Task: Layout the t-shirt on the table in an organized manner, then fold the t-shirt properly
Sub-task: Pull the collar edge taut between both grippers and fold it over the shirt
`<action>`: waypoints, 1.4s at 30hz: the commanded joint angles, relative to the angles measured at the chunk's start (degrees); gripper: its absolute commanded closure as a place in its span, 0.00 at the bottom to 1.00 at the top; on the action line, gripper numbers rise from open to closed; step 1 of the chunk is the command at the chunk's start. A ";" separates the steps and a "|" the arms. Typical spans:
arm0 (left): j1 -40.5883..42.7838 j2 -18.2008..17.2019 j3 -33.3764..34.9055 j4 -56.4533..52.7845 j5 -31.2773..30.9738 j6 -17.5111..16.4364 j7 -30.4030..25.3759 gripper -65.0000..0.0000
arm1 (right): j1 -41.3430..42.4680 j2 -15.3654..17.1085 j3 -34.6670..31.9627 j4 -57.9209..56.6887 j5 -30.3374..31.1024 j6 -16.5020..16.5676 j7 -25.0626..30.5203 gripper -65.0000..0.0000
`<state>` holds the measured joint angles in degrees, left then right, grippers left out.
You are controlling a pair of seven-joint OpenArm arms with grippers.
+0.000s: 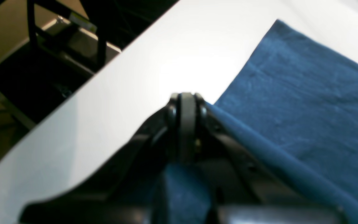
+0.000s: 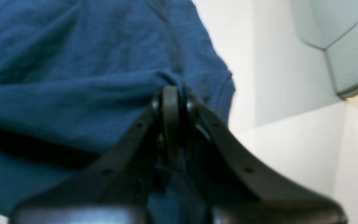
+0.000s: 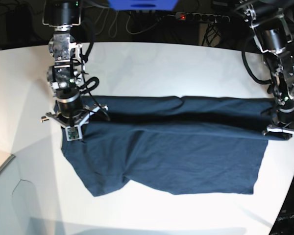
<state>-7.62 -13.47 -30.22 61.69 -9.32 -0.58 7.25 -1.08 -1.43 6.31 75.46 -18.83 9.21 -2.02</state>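
The table (image 3: 152,63) is spreading white and glossy under everything, its curved edge running along the top of the base view. The t-shirt (image 3: 176,156) is lying across its middle, dark navy, stretched wide from nine o'clock to three o'clock, with a long fold ridge running along its upper part and a sleeve hanging down toward seven o'clock. Its lower hem is sitting toward five o'clock, flat on the white surface.

My right gripper (image 2: 170,90) is standing at the nine o'clock end of the shirt in the base view, and I am clenching it on a pinch of the navy cloth; in my right wrist view the fabric is bunching up right at my closed jaws, with the sleeve edge just off toward two o'clock.

My left gripper (image 1: 186,96) is standing at the three o'clock end, jaws pressed together on the shirt's edge; in my left wrist view a band of cloth is running from my fingertips down toward five o'clock, while the flat panel is lying at two o'clock on the table.
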 commanded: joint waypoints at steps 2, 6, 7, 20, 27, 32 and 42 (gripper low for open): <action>-1.39 -1.69 0.20 0.51 0.05 0.18 -1.49 0.94 | 0.95 0.16 -0.11 1.24 0.24 -0.29 -0.48 0.83; -1.13 -3.01 3.27 0.77 0.05 0.18 -1.49 0.65 | 0.95 0.24 0.07 2.21 0.24 -0.29 -3.74 0.57; -1.04 -3.27 4.24 1.03 -0.04 0.18 -1.49 0.55 | 0.60 0.60 0.16 3.35 0.24 -0.29 -3.74 0.53; 9.07 -1.69 -2.35 -1.08 -0.39 0.18 -2.01 0.24 | -9.42 0.95 0.24 17.15 0.32 -0.29 -4.00 0.44; 7.40 -1.60 -1.65 -3.98 -0.48 0.18 -2.01 0.24 | -11.09 0.86 3.32 16.28 0.50 -0.29 -4.26 0.44; 4.67 -1.69 1.43 -7.93 -0.48 0.18 -2.01 0.24 | -10.74 0.95 3.41 11.62 0.50 -0.20 -3.91 0.44; 2.74 -1.78 4.24 -11.71 -0.48 0.18 -2.01 0.49 | -3.09 5.43 3.58 -3.51 0.41 -0.20 -3.82 0.44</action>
<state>-4.27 -14.39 -25.85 49.47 -10.15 -0.89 5.48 -4.71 3.60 9.65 70.78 -18.61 9.21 -7.29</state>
